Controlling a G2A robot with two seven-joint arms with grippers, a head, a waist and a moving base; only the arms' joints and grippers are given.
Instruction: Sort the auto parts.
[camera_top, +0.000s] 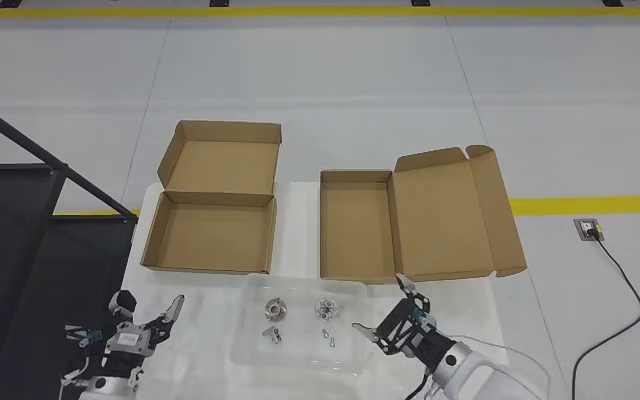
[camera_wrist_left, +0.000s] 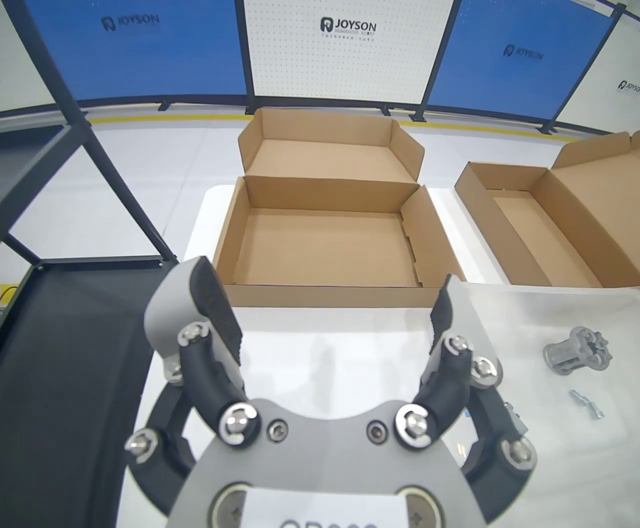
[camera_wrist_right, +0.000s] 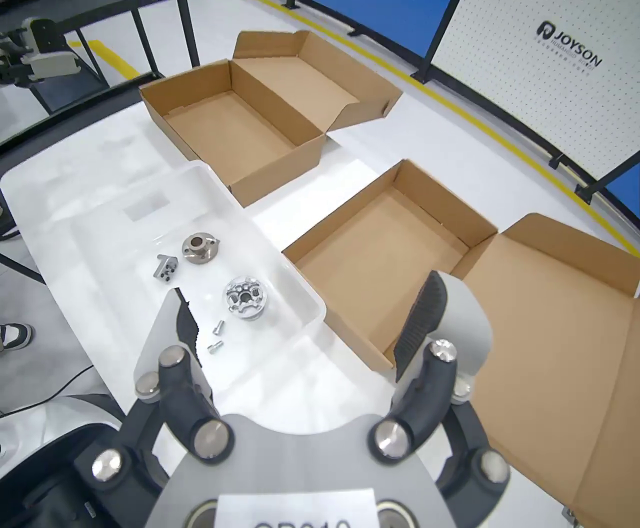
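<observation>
Top view: sorting not begun. Flanged hub (camera_top: 273, 309), toothed hub (camera_top: 326, 307), bracket (camera_top: 271, 334) and pins (camera_top: 327, 337) lying in clear tray (camera_top: 300, 352). Left box (camera_top: 210, 238) at tray's 11 o'clock, right box (camera_top: 355, 232) at 1 o'clock, both bare inside. Left gripper (camera_top: 152, 306) at 9, right gripper (camera_top: 379, 304) at 3, both spread wide, holding nothing.

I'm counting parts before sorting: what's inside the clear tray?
The clear tray holds a flanged hub, a toothed disc, a small bracket and two small pins. In the right wrist view a finger of the right hand covers a strip of the tray beside the pins.
</observation>
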